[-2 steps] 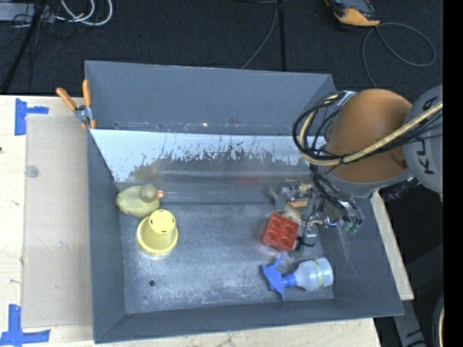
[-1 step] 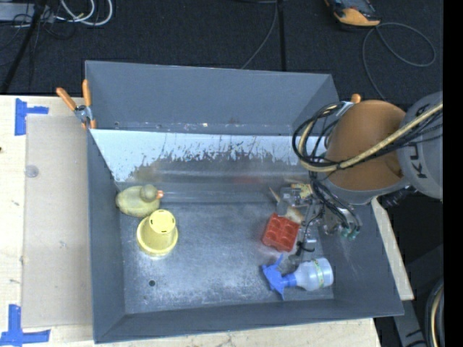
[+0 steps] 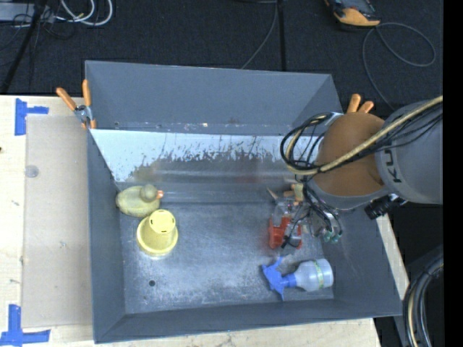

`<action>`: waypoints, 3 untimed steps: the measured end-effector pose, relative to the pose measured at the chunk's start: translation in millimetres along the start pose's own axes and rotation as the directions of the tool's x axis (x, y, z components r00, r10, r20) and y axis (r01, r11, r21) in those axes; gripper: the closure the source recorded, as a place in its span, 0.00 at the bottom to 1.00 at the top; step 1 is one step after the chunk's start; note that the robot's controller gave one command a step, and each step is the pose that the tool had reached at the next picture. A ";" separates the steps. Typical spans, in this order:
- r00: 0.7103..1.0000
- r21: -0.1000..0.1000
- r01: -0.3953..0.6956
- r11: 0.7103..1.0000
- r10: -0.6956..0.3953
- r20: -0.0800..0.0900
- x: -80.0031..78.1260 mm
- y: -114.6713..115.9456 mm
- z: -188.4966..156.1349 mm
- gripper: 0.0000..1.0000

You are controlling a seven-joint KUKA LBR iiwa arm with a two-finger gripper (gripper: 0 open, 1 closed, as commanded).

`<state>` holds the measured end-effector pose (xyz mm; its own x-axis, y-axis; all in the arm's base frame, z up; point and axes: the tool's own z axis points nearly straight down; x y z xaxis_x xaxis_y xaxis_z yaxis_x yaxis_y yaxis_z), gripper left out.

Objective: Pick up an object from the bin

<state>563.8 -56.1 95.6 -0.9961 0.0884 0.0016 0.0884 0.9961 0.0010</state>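
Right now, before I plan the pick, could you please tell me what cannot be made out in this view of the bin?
- Small red thing, camera view: partly covered by the gripper and its cables; kind and full shape unclear.
- Bin's right wall, camera view: upper part hidden behind the arm's orange cover.
- Clear bottle with blue cap, camera view: too small to read any label.

Grey bin holds yellow cup, yellow-green duck, red thing, whitish blue-capped bottle.
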 end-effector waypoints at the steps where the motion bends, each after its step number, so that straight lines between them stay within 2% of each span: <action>1: 1.000 0.000 0.000 1.000 0.000 0.000 0.0 0.1 0.0 1.00; 2: 0.999 0.000 0.052 0.999 -0.052 0.000 -2.6 2.3 -47.8 1.00; 3: 0.999 0.000 0.052 0.999 -0.052 0.000 -2.6 2.3 -47.8 1.00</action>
<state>566.6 -54.1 143.4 -0.9993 0.0362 0.0015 0.0362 0.9993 0.0015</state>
